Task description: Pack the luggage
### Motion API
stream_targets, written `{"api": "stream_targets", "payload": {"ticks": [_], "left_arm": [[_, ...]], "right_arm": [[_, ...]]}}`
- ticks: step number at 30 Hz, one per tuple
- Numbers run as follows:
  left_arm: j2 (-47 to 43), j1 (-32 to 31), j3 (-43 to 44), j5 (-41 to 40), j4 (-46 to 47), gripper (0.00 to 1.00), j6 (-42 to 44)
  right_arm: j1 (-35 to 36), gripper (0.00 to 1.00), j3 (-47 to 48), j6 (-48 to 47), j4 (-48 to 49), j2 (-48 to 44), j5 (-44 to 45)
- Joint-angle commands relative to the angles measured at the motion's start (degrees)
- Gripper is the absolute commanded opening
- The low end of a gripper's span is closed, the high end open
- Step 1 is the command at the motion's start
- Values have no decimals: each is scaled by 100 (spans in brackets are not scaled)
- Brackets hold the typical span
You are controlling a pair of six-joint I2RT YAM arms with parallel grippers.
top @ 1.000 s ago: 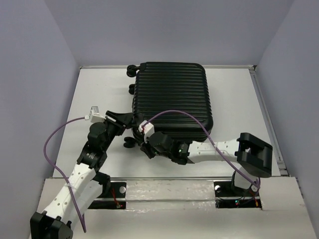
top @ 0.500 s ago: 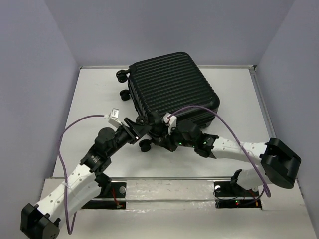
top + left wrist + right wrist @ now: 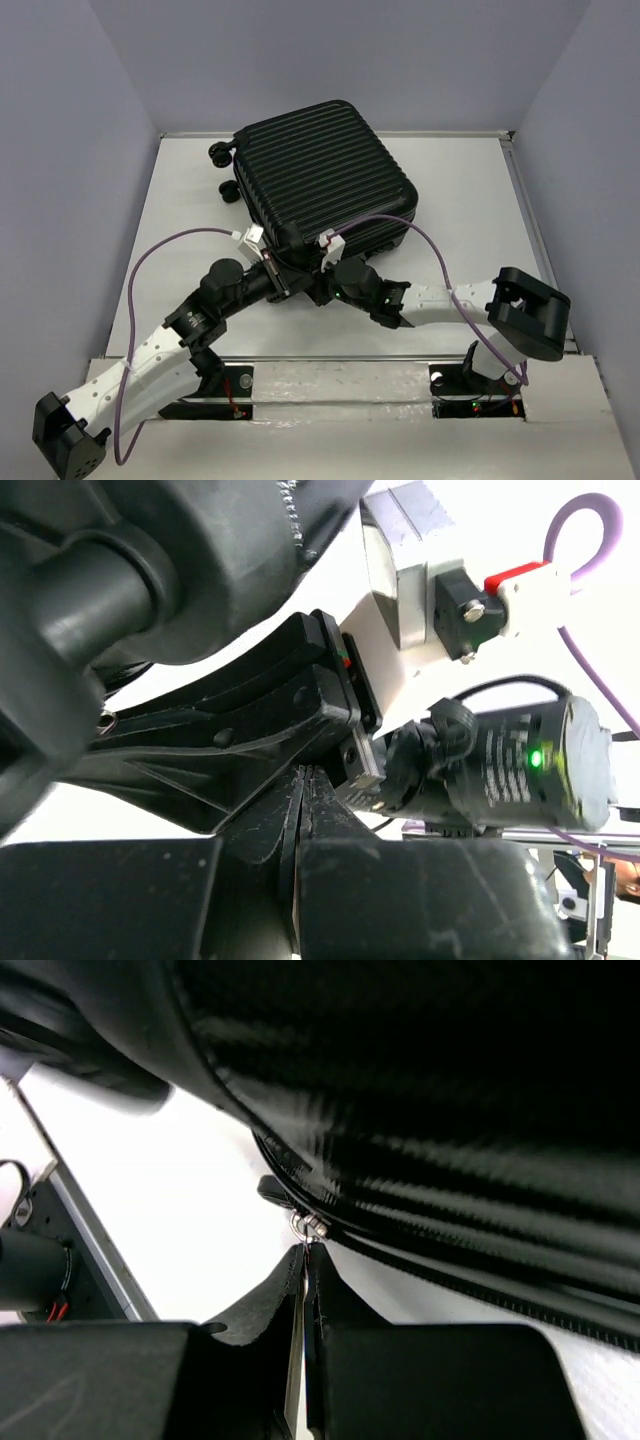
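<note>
Luggage (image 3: 320, 170) lies closed on the table (image 3: 470, 200), just beyond our two claws. Our right claw (image 3: 304, 1252) pinches its zipper pull (image 3: 311, 1226); our left claw (image 3: 303, 778), just beside it, is squeezed fully narrow.

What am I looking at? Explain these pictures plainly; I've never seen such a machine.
Two robot arms are bolted to a white table. The wide picture comes from a camera above and behind them. The other two come from cameras on each wrist, looking along the fingers. On the table lies the luggage, a closed black ribbed suitcase. Both arms reach to its near corner. The right gripper is pinched shut, apparently on the zipper pull. The left gripper is shut too; whether it holds anything is unclear.
</note>
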Motion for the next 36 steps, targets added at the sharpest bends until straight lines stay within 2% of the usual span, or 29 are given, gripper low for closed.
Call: {"api": "stream_targets", "payload": {"ticks": [1,5,7,8,9,10,13,17,22,28,36], "left_arm": [[-193,-94,645,-345,499,6,249],[-449,-94,1111,-1178,-740,8,847],[-519,-94,1357,-1547,-1258,26,1172],[-563,-94,1611,-1698,-1495,49,1417],[-564,-94,1717,-1873,-1881,60,1550],[-564,-85,1927,-1927,-2067,77,1769],[-520,-85,2245,-2138,-2665,88,2008],[-397,-94,2176,-1990,-2974,90,2184],[-177,-94,1755,-708,-2571,91,2684],[199,-94,1780,-592,-2079,97,3291],[1114,-94,2166,-153,-1656,98,4204]], "right_arm": [[745,7,18,45,6,-613,458],[315,7,-395,265,-340,-1054,278],[52,7,-562,300,-340,-1195,180],[-45,7,-685,301,-366,-1265,32],[-159,7,-747,301,-375,-1396,-83],[-378,7,-861,301,-392,-1467,-267],[-696,7,-1011,274,-436,-1757,-497],[-1056,7,-1073,64,-822,-2056,-743],[-1461,7,-1117,-121,-1174,-2364,-1094],[-1584,7,-1064,-192,-1307,-2408,-1244],[-1584,7,-1020,-183,-1307,-2320,-1402]]}}
